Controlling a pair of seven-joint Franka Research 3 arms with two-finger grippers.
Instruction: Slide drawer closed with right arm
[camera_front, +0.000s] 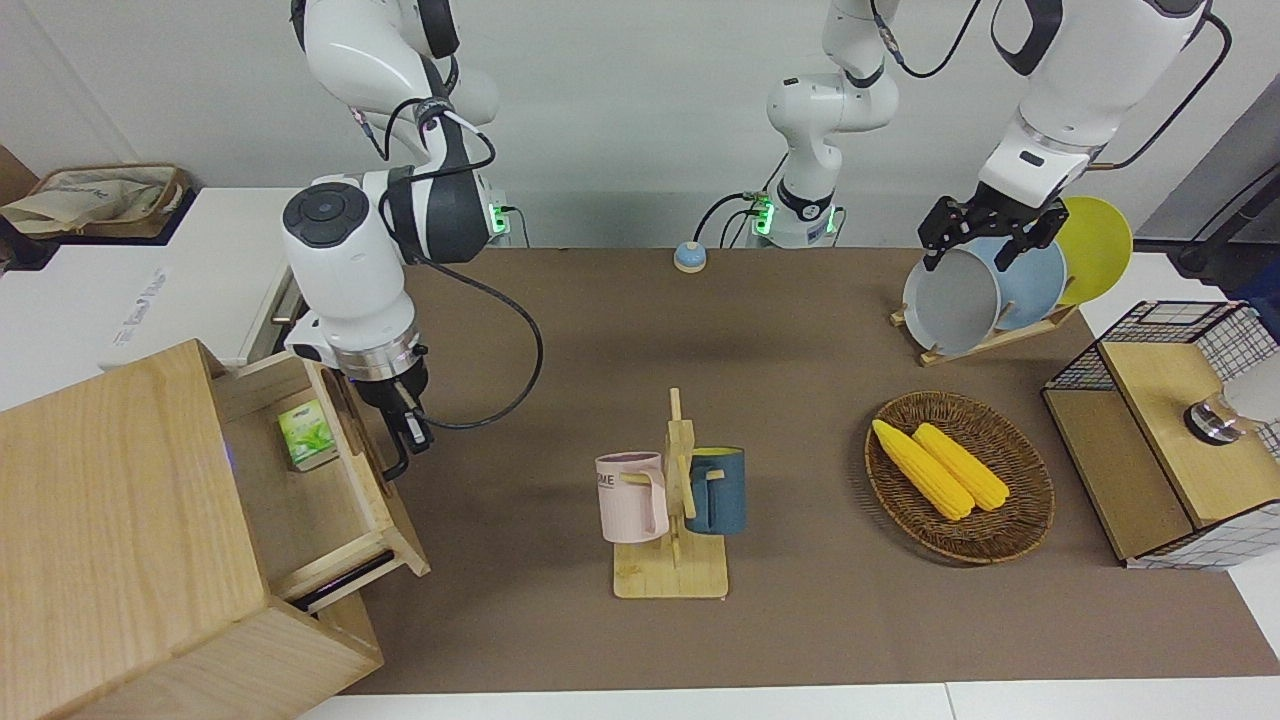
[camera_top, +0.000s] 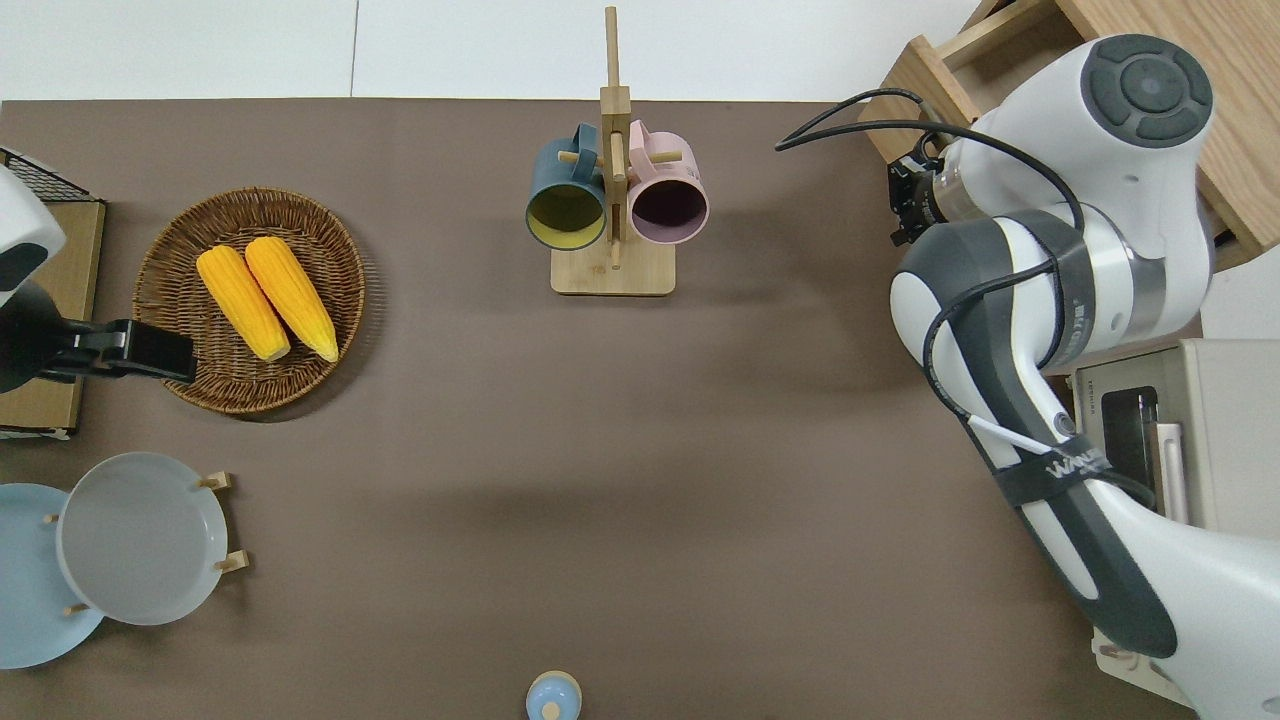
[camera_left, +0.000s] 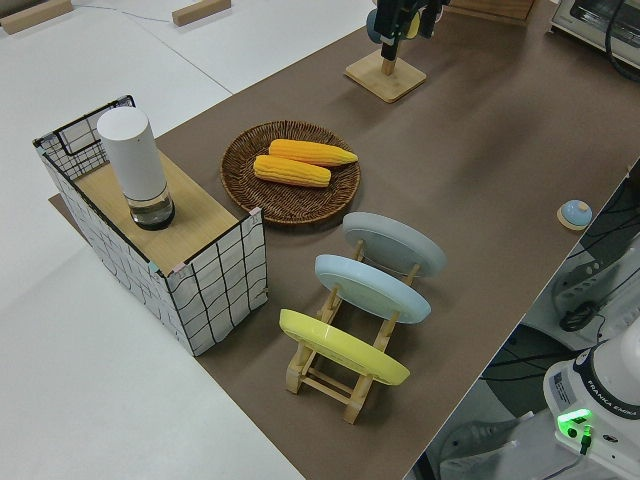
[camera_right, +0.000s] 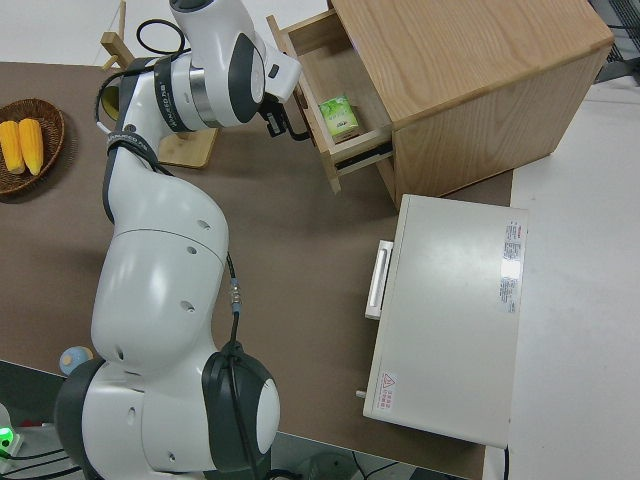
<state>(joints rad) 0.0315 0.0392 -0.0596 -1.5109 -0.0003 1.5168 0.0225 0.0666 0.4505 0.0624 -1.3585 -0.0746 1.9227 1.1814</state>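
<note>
Light-wood drawer (camera_front: 330, 470) stands open from the cabinet (camera_front: 120, 540) at the right arm's end; right gripper (camera_front: 405, 440) at its handle, finger spread indiscernible. Risk: off-centre push skews and jams it. Left arm parked.

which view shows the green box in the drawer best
The right side view: the green box lies unobstructed in the open drawer, with the right claw at the drawer front. The front view also shows it, partly beside the arm. The overhead and left side views don't show it.

Round wicker basket (camera_front: 1020, 520), centre right, holding two yellow corn cobs (camera_front: 940, 467); wooden mug stand (camera_front: 678, 540), centre, bearing pink mug (camera_front: 632, 497) and dark blue mug (camera_front: 718, 490).
</note>
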